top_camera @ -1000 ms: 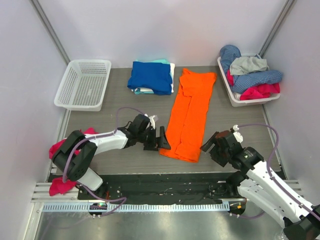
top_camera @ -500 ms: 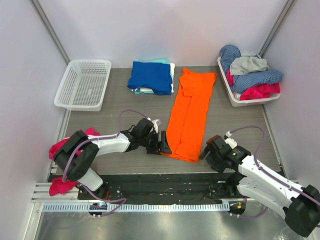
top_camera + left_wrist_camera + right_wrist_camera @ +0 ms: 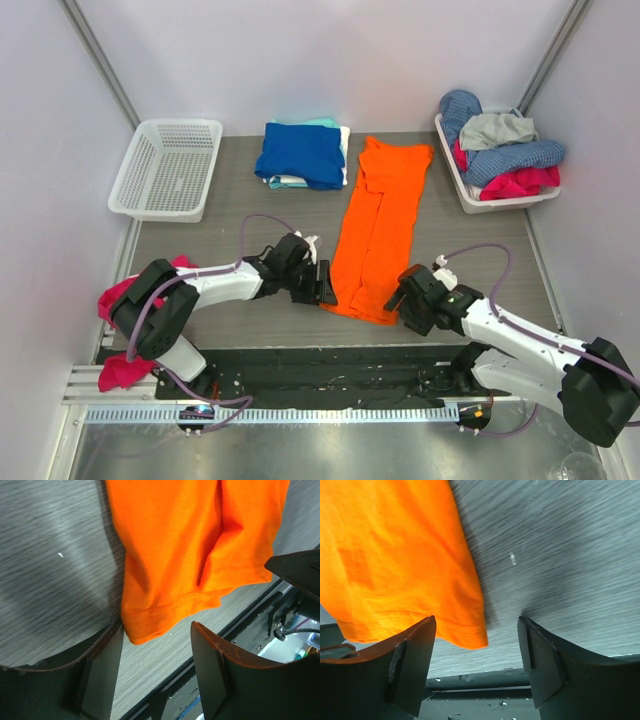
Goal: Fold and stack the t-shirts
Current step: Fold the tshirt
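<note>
We are viewing orange t-shirt (image 3: 378, 225) lying flat on worktop (image 3: 230, 200), right of centre; left gripper (image 3: 322, 283), jaws wide, straddling near left hem corner; right gripper (image 3: 400, 300), likewise wide, straddling near right corner.

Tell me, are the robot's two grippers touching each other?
Apart. The top view shows the left gripper and the right gripper at opposite corners of the orange t-shirt's near hem, with cloth lying between them.
</note>
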You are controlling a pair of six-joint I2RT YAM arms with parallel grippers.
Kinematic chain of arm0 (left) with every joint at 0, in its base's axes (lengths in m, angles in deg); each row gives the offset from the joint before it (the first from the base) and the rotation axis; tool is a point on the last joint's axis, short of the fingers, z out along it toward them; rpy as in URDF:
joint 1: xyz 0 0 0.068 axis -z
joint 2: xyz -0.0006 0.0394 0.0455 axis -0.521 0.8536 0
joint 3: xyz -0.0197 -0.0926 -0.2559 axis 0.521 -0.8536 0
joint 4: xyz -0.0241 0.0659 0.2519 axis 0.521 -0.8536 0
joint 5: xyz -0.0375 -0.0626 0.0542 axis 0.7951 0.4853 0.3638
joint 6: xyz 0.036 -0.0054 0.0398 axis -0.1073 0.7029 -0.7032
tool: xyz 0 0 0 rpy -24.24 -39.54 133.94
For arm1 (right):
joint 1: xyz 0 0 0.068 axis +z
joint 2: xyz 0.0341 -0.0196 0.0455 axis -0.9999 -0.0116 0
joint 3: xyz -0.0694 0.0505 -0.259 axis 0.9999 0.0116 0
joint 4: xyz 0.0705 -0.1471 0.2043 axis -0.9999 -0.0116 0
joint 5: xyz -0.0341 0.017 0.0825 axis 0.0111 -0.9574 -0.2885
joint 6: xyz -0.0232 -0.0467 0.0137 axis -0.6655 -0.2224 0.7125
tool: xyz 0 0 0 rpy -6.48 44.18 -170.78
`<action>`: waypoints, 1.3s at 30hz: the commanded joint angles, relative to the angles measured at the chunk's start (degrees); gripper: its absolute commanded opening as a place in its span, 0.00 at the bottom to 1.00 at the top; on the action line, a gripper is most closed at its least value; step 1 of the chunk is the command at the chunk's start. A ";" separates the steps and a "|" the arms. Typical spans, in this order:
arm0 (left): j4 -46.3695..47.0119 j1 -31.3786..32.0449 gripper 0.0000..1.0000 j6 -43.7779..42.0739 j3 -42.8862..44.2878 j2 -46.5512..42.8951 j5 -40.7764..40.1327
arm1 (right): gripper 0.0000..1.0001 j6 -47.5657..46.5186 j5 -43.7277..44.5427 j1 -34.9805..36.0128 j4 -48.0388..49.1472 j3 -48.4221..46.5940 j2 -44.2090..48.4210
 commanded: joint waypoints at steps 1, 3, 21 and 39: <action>-3.37 -0.68 0.58 -2.55 0.30 0.09 -3.38 | 0.69 2.02 1.54 1.12 2.18 -0.32 -1.34; -3.28 -0.68 0.56 -2.64 0.30 0.18 -3.30 | 0.56 2.37 1.63 1.56 2.10 -0.32 -1.16; -3.45 -0.77 0.00 -2.20 3.55 3.79 -3.82 | 0.01 3.43 2.50 3.23 1.58 0.13 -0.28; -22.09 0.54 0.00 -2.91 0.13 -22.74 -8.57 | 0.01 13.17 11.55 24.12 -19.34 -15.95 -2.12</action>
